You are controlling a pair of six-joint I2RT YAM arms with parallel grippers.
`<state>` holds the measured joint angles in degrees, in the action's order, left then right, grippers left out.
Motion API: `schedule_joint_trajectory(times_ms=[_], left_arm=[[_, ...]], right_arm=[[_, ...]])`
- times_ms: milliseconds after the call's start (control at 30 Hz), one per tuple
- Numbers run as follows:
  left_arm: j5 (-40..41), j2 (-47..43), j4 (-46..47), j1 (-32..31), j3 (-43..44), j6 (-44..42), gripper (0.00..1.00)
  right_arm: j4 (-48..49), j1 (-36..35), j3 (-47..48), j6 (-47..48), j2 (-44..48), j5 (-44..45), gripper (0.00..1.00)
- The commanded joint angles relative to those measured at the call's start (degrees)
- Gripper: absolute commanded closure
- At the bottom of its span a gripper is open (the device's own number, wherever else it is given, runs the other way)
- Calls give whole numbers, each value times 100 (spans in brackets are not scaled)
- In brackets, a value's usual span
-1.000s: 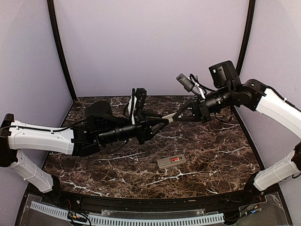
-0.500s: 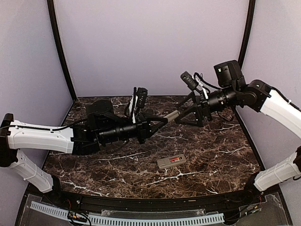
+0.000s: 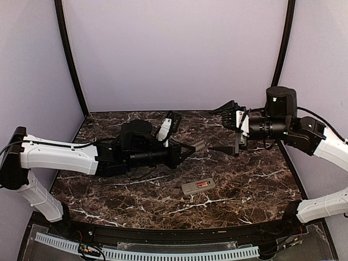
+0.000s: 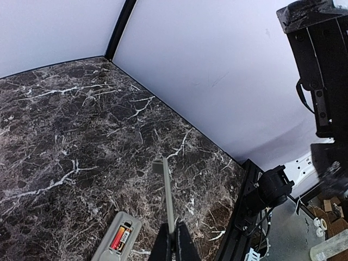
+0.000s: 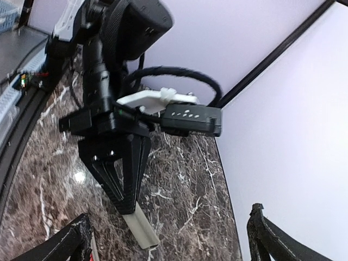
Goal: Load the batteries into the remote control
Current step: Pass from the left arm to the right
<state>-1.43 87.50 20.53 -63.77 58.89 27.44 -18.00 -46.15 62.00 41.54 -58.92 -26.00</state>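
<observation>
Near edge, 6 o'clock: white slotted cable duct [image 3: 147, 253] below the table lip, out of play.

Remote control [image 3: 198, 187] lies flat on the marble table [image 3: 98, 196], roughly 5 o'clock of centre. Grey back is up and neither arm touches it. Batteries [image 4: 120, 237] show red in the open recess. They look seated, but I can't confirm the contacts from here.

Handling, my read:
- **Remote:** light, stiff, smooth plastic. It sits low on polished stone, so it will skate if pushed from one side. Pinch across the long edges at mid-body, away from the recess.
- **Cells:** tiny slick cylinders that would roll if knocked out, so don't tip the remote.

Centre of table: left gripper [image 3: 190, 148] is clamped tight on one end of a thin grey strip, probably the battery cover [image 3: 199, 145]. The strip points toward 3 o'clock and looks clear of the surface. It seems light and stiff enough not to sag, but gripped by the end like that it could pivot in the jaws.

Further out, 2 o'clock: right gripper [image 3: 228, 129] is spread wide and empty. It faces the cover's free end, not touching it.

In the way: I see no other object on the marble. The only likely conflict is the two arms nose to nose over the middle. Back wall [image 3: 174, 54] at 12 o'clock is bare.
</observation>
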Motion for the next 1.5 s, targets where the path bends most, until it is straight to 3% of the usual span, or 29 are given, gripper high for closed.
schedule_joint_trajectory(times_ms=[0,433,867,1467], left_arm=[[-293,32,-154,13,158,260,100],[-480,125,-341,68,418,7,100],[-902,239,-546,189,723,202,100],[-1149,275,-532,187,843,462,100]], right_arm=[[339,-449,-298,1821,-160,902,4],[835,-799,-924,2083,-511,1836,1],[1135,-799,-986,1942,-543,2262,51],[972,-782,-1091,2137,-489,2216,68]])
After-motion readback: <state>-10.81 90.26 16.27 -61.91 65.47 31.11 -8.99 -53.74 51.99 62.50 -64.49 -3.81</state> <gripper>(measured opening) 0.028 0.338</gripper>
